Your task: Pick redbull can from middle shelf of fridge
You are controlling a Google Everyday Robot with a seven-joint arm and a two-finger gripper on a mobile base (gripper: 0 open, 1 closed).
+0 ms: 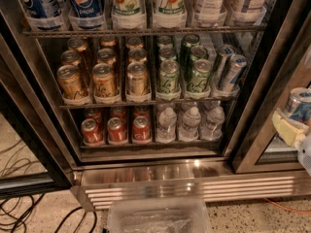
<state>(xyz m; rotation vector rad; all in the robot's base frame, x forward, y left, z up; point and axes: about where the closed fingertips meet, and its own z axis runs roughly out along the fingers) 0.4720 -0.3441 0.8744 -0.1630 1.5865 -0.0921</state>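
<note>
Gripper [290, 125] at right edge clasps one redbull can [300, 104]; two slim cans [233, 71] sit on the middle shelf [146, 102].

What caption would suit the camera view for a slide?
Robot's hand, at the right edge outside the open fridge, grips a redbull can; two similar cans stand on the middle shelf.

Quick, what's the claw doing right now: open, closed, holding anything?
The claw: closed on the redbull can, at the right edge, outside the fridge.
</note>
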